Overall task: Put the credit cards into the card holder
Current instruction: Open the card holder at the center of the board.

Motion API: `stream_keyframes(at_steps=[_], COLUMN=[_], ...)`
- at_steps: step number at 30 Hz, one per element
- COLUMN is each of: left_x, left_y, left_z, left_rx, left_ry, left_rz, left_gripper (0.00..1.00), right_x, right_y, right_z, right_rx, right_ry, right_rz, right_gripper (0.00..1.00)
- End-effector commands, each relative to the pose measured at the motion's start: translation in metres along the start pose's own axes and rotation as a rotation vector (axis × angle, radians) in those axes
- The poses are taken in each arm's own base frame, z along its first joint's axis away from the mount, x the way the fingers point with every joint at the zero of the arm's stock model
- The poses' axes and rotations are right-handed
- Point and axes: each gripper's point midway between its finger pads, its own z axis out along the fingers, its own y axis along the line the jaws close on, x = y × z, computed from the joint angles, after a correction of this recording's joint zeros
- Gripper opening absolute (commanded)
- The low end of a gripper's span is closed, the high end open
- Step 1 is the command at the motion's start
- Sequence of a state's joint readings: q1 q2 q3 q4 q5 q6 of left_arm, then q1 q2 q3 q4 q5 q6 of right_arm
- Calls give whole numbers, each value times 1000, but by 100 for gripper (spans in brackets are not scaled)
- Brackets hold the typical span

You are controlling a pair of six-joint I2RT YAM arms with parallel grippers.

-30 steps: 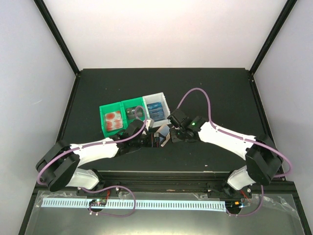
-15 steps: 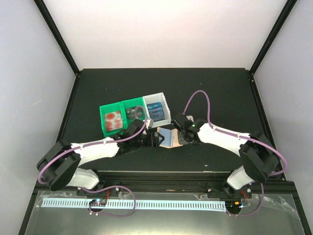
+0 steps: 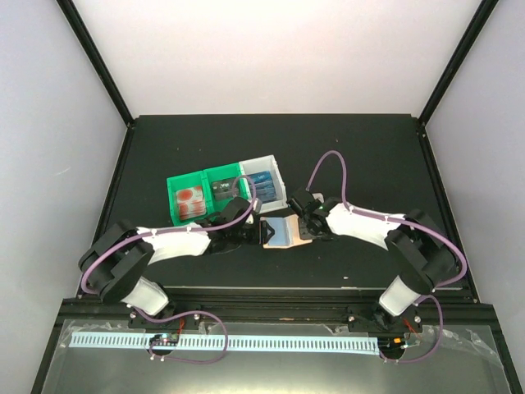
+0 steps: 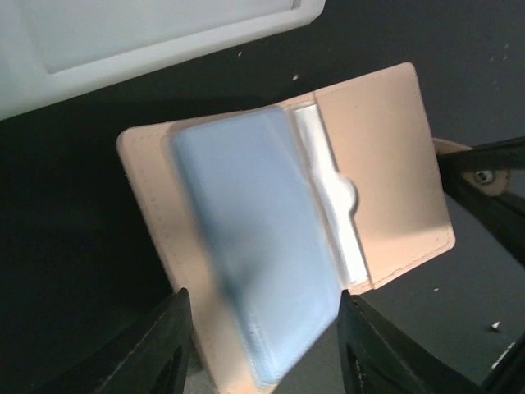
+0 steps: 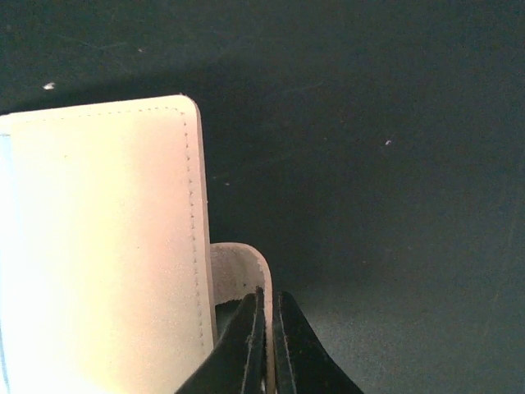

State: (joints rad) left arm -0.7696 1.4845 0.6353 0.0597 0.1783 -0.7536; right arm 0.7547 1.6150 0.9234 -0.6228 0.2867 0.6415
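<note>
- We see the card holder (image 3: 287, 231) lying open on the bench (image 3: 369, 156), between the two arms, just in front of the white bin (image 3: 275, 168).
- A blue card (image 4: 258, 263) lies on its left half.
- Our left pincer (image 4: 267, 349) hangs open above it.
- Our right pincer (image 5: 267, 349) is clamped on the snap tab (image 5: 238, 275).

I see a black table (image 3: 369, 148) inside a booth with 3 pale walls (image 3: 279, 49) and black corner posts (image 3: 94, 61). Soft light falls evenly from above. At the near edge, a black rail (image 3: 271, 297) runs across, with a white slotted strip (image 3: 271, 341) below it.
</note>
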Motion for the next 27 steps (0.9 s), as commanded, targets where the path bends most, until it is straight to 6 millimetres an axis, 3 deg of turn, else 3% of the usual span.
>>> stream_keyframes(at_steps=[1, 8, 12, 18, 22, 27], left_x=[-11, -13, -9, -7, -9, -13], left_y=[-6, -6, -7, -7, -8, -3], left_z=[4, 1, 4, 10, 9, 4], left_rx=[8, -2, 6, 19, 15, -19], left_ry=[-13, -21, -5, 12, 4, -21], left_rz=[8, 31, 36, 30, 26, 20], left_gripper=[46, 37, 30, 25, 24, 24], right_x=[-18, -42, -53, -59, -53, -39], right_y=[1, -1, 3, 51, 68, 77], right_z=[-10, -65, -92, -123, -110, -75], right_rx=[-5, -59, -119, -412, -462, -402], right_ry=[-51, -127, -153, -183, -133, -47], right_rz=[10, 54, 62, -28, -65, -109], right_gripper=[9, 37, 38, 33, 31, 32])
